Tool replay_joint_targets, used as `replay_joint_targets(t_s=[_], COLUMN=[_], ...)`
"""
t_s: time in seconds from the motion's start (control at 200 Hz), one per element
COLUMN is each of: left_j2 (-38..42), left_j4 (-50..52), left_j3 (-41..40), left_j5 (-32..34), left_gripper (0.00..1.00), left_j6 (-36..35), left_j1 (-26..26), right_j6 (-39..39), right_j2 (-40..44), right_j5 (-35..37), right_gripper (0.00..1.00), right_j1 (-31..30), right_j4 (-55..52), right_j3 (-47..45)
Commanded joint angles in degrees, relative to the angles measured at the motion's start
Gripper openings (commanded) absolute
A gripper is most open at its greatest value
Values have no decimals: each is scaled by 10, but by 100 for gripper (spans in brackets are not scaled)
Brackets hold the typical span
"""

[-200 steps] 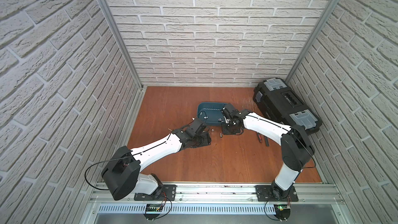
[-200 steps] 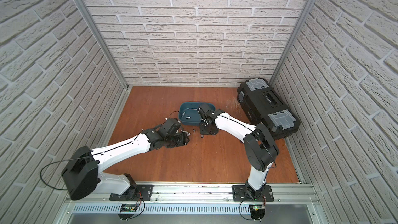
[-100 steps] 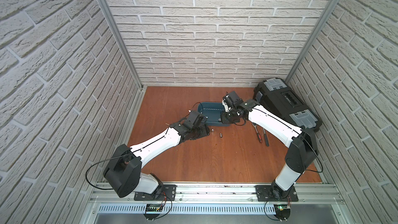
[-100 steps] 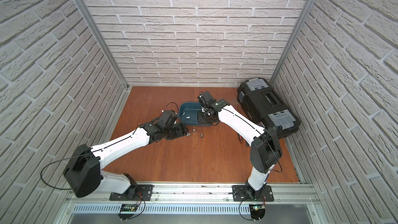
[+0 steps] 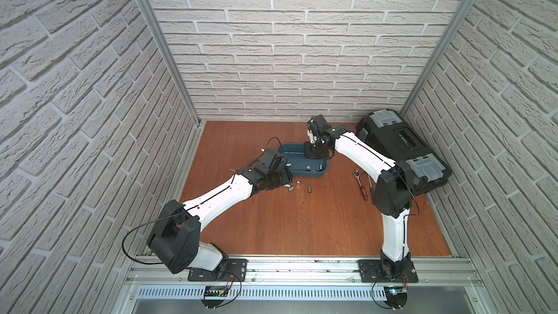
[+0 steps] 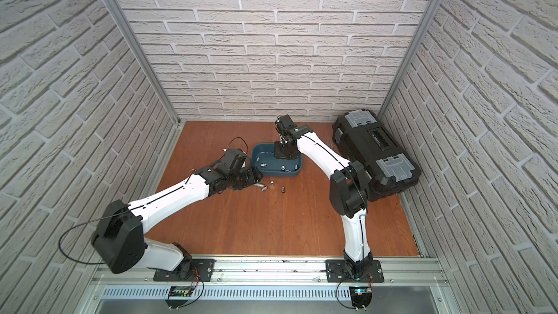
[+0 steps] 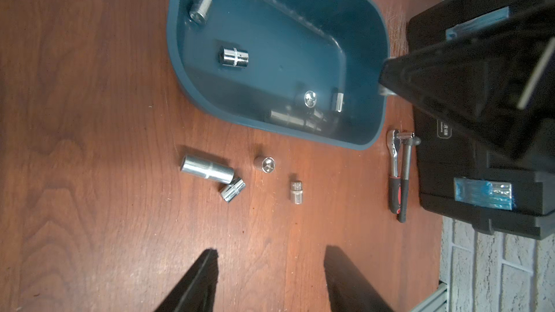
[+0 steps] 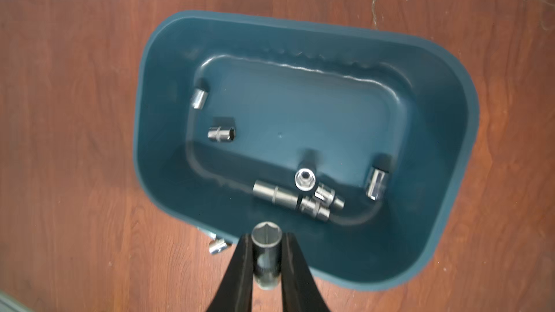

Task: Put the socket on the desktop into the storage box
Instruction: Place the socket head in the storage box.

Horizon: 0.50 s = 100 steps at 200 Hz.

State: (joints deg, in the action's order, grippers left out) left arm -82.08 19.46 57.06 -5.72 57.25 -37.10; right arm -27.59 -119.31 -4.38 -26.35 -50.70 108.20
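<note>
My right gripper (image 8: 266, 240) is shut on a steel socket (image 8: 266, 261), held above the near rim of the teal storage box (image 8: 444, 115). In both top views it hangs over the box's right part (image 5: 302, 173) (image 6: 276, 173). Several sockets (image 8: 304, 179) lie inside. On the desktop (image 5: 302, 225) in front of the box lie a long socket (image 7: 207, 169) and three small ones (image 7: 232, 192) (image 7: 265, 164) (image 7: 296, 193). My left gripper (image 7: 270, 252) stands open and empty just left of them, well above the wood.
A black toolbox (image 5: 401, 149) stands at the back right. A ratchet wrench (image 7: 395, 169) and a bar (image 7: 405, 181) lie between it and the box. Brick walls close three sides; the rail with both arm bases runs along the front.
My right gripper has risen from the desktop in front of the box and moved back over it, carrying the socket. My left gripper has shifted toward the box's left end.
</note>
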Motion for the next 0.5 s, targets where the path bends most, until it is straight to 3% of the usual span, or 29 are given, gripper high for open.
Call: replay_joint_targets(t_s=[0.0, 0.495], left_j2=[-5, 6], left_j4=[-13, -18], left_j3=[11, -8], left_j5=[-4, -2], left_gripper=[62, 62], left_j6=[-3, 4], left_j1=[5, 8], right_j6=[2, 0], right_j2=[-24, -127], right_j5=[-11, -11], right_gripper=[16, 16], right_j1=[7, 19], right_j4=[-18, -30], right_j3=[33, 75])
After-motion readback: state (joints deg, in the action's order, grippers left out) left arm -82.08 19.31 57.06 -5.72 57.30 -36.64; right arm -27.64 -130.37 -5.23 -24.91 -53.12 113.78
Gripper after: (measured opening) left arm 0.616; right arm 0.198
